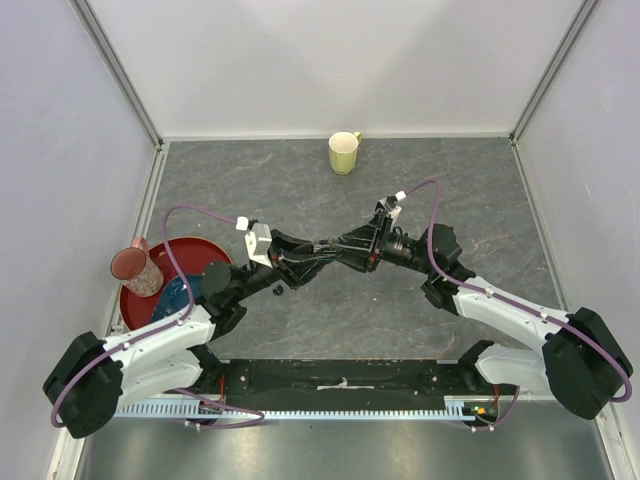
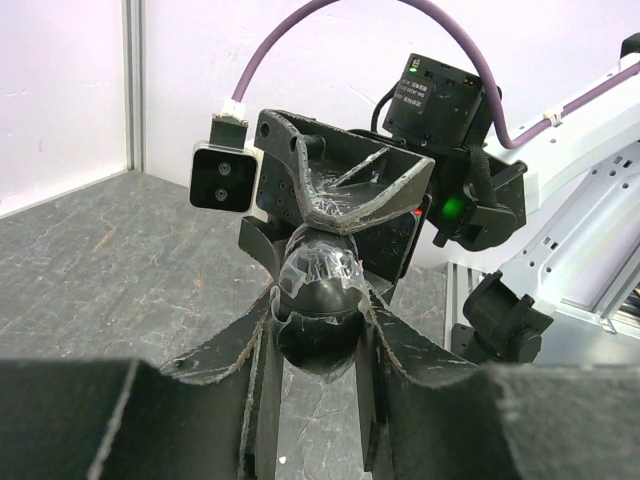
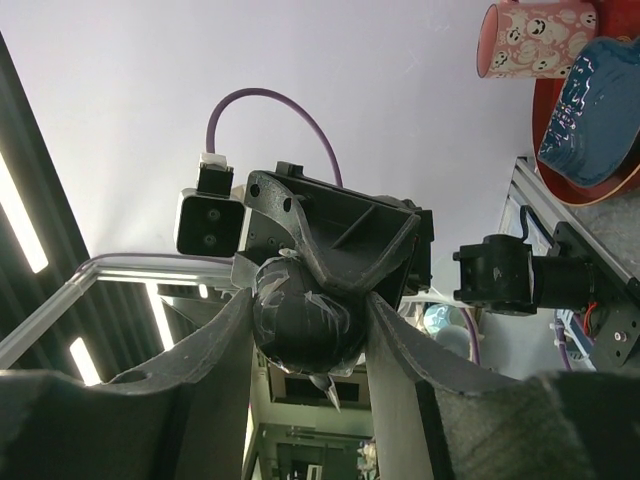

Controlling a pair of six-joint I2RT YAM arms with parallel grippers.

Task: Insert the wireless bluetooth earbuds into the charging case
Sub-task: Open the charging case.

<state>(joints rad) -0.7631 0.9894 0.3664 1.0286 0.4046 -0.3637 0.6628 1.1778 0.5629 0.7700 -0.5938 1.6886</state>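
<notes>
A black pebble-like charging case (image 1: 336, 255), wrapped in clear film, hangs in mid-air above the middle of the table, between both grippers. My left gripper (image 2: 320, 312) is shut on the case (image 2: 320, 300) from its sides. My right gripper (image 3: 308, 322) is shut on the same case (image 3: 305, 315) from the opposite end, its jaws crossed at right angles to the left ones. In the top view the left gripper (image 1: 318, 260) and right gripper (image 1: 350, 250) meet tip to tip. The case looks closed. A small black earbud is in view on the table.
A yellow-green mug (image 1: 344, 152) stands at the back centre. At the left are a pink mug (image 1: 135, 266) and a red plate (image 1: 146, 306) holding a blue bowl (image 1: 178, 296). White walls surround the table.
</notes>
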